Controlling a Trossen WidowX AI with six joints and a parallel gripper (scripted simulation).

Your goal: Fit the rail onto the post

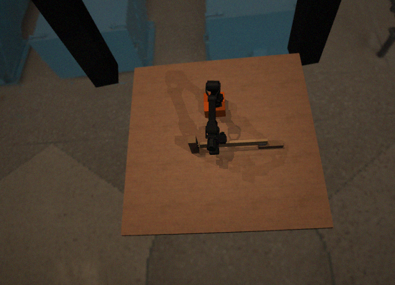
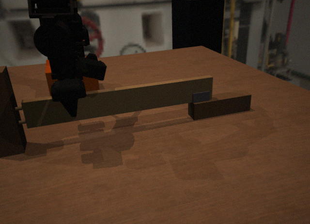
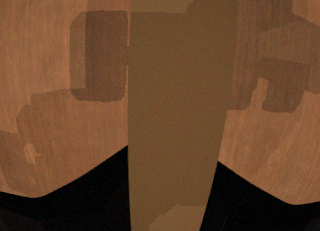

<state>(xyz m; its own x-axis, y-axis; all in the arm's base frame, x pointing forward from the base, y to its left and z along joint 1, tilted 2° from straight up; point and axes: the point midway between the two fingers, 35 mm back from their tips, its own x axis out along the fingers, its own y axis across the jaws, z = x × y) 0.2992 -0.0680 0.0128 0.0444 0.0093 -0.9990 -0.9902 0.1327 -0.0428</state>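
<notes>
The arm (image 1: 212,116) is matte black throughout, built of slim boxy links joined by rounded, drum-like joint housings. It rises from an orange block base (image 1: 214,105). In the exterior view a large round joint cap sits below a square, frame-like black section, and a chunky angular housing juts out to one side. The gripper (image 2: 71,108) is black too, narrowing to a blunt wedge. No cables, screws or markings can be made out in the dim light.

Post (image 2: 8,114) left, rail (image 2: 130,97) between, footboard block (image 2: 221,106) right, on table (image 2: 175,179)
</notes>
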